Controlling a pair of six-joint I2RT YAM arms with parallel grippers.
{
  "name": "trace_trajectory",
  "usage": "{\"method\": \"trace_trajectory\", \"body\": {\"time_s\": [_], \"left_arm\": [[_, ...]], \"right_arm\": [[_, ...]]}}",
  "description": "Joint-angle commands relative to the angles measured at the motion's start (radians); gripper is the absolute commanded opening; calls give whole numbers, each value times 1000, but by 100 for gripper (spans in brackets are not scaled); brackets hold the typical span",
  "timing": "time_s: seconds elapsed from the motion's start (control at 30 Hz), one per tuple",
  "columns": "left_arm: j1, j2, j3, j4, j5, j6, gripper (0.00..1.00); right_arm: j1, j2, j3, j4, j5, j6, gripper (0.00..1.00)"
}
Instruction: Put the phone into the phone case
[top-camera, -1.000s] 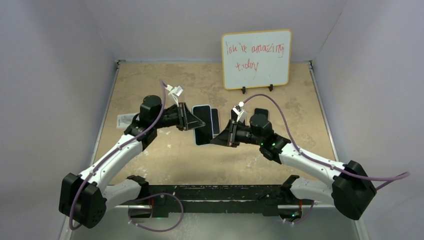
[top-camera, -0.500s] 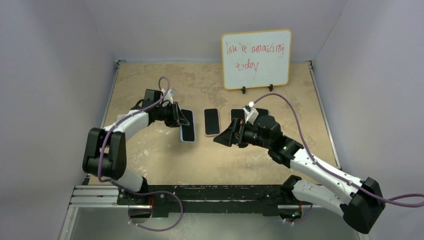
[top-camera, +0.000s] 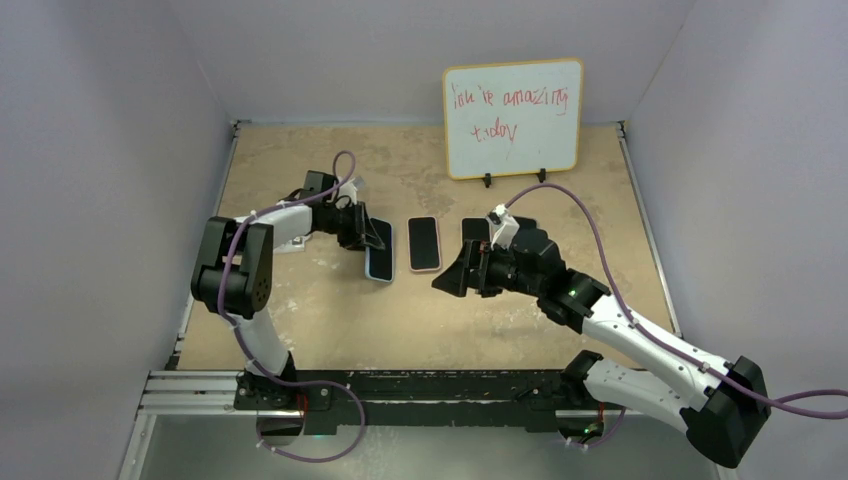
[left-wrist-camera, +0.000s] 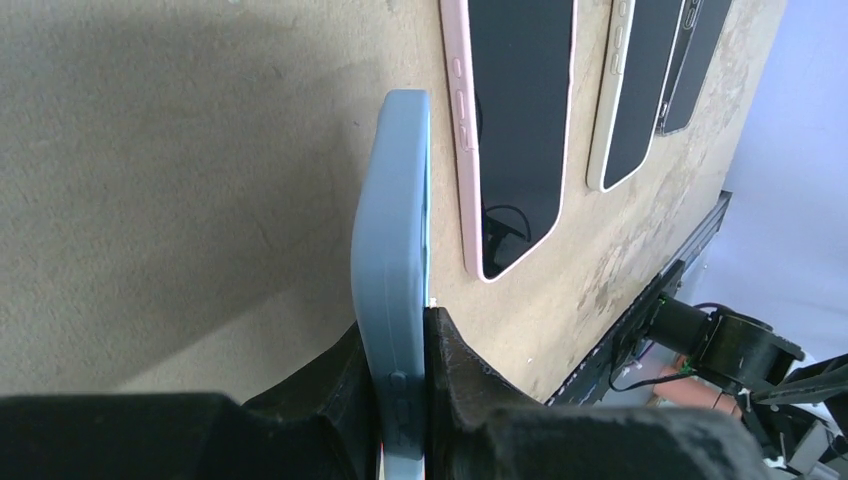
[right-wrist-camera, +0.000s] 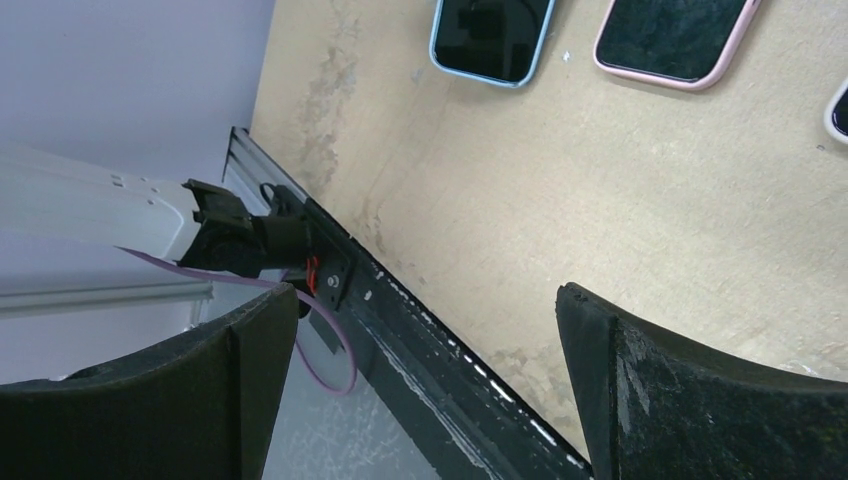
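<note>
The phone (top-camera: 379, 248) sat dark-screened in its pale blue case (left-wrist-camera: 392, 230), just left of the pink-cased phone (top-camera: 424, 243). The left gripper (top-camera: 360, 232) pinched its end, and the right gripper (top-camera: 462, 272) hung wide open. Since half a second back, the left arm had folded in tighter.

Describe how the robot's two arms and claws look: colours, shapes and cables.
Both the left arm and the right arm have white tubular links joined by bulky black joint housings. A purple cable loops along each one to the wrist. The left claw and the right claw are matte black, each with two broad, wedge-shaped fingers of rough texture.
</note>
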Motion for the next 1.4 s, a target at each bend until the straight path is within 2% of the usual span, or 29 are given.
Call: {"method": "trace_trajectory", "body": {"time_s": [0.0, 0.13, 0.3, 0.37, 0.4, 0.47, 0.73, 1.0, 1.2, 1.37], "left_arm": [[2, 37, 39, 8, -19, 28, 14], [6, 47, 47, -35, -101, 28, 22], [8, 13, 82, -124, -218, 56, 38], [8, -41, 56, -132, -253, 59, 66], [8, -72, 38, -133, -270, 59, 74], [8, -133, 7, -142, -312, 60, 80], [-36, -387, -45, -170, -321, 105, 87], [-153, -622, -39, -115, -222, 66, 88], [-162, -792, -52, -63, -189, 13, 91], [-162, -848, -84, -30, -181, -9, 94]], "right_arm": [[-1, -19, 41, -36, 30, -49, 99], [-1, -21, 62, -78, 70, -74, 99], [-1, -23, 65, -107, 122, -73, 99], [-2, -13, 56, -104, 142, -66, 99], [-1, -3, 59, -120, 158, -69, 99], [-1, 10, 71, -162, 201, -74, 99], [-2, -17, 54, -186, 327, -11, 99], [-2, -49, 87, -206, 413, 98, 99], [-2, -49, 205, -292, 470, 67, 99], [-1, -89, 248, -322, 504, 46, 99]]}}
